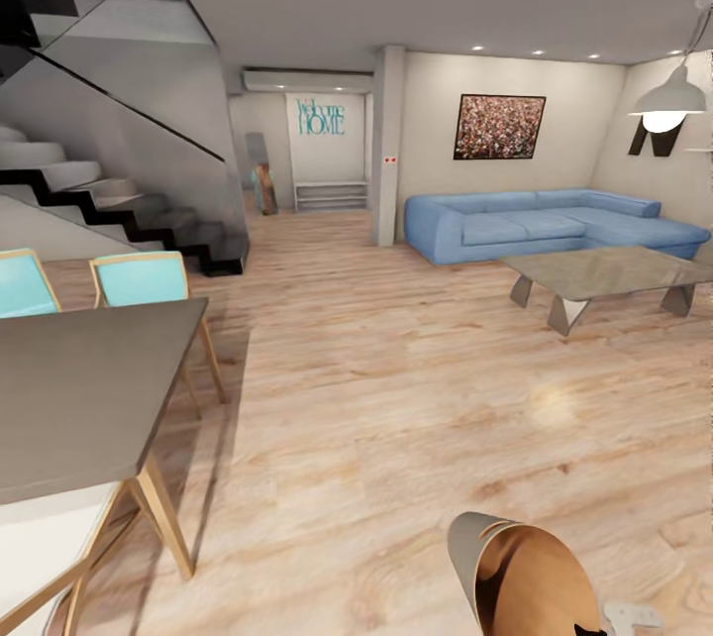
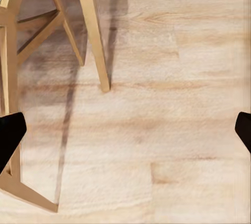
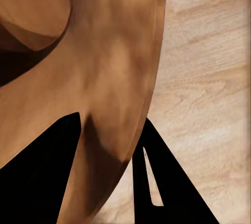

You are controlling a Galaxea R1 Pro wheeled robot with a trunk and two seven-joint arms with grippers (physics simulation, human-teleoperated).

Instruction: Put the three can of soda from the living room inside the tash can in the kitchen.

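The trash can [image 1: 523, 579], pale grey outside and orange-brown inside, hangs tilted at the bottom right of the head view, its mouth turned toward me. In the right wrist view my right gripper [image 3: 112, 125] is shut on its rim [image 3: 130, 77], one dark finger [image 3: 47, 166] inside the bin and the other outside. Over bare pale wood floor, my left gripper [image 2: 128, 130] is open with nothing between its fingers. The soda cans are out of view.
A grey dining table [image 1: 79, 388] with teal chairs [image 1: 144, 279] stands at the left, its wooden legs [image 2: 91, 30] close to my left gripper. Ahead are a blue sofa [image 1: 545, 225], a glass coffee table [image 1: 604, 274], black stairs [image 1: 119, 200] and a pendant lamp [image 1: 673, 101].
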